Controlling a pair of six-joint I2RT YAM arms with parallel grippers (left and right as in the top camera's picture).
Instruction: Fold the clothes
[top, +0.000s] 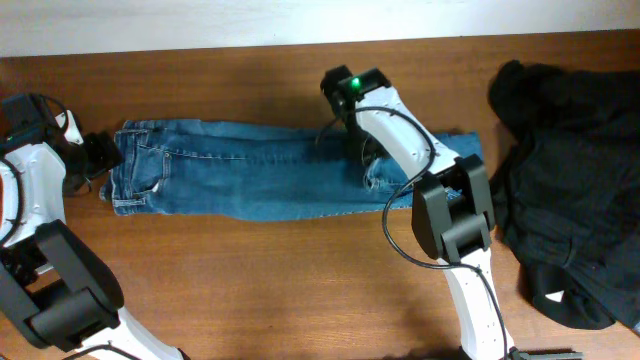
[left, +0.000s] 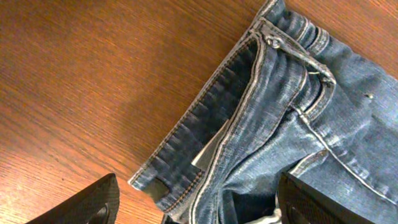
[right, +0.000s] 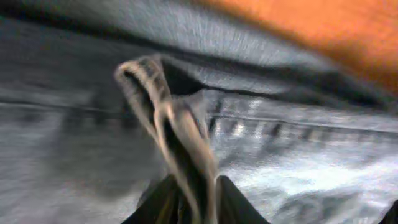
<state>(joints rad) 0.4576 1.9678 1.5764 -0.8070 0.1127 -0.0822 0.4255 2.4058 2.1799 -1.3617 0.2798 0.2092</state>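
Note:
A pair of blue jeans (top: 250, 170) lies flat across the table, waistband at the left, legs to the right. My left gripper (top: 97, 155) is open at the waistband end; in the left wrist view its fingers (left: 196, 208) straddle the waistband (left: 205, 124) with the button. My right gripper (top: 352, 130) is over the middle of the legs. In the right wrist view its fingers (right: 189, 199) are shut on a raised fold of the jeans (right: 168, 124); the view is blurred.
A heap of black clothing (top: 570, 180) lies at the right edge of the table. Bare wooden tabletop (top: 250, 280) shows in front of the jeans.

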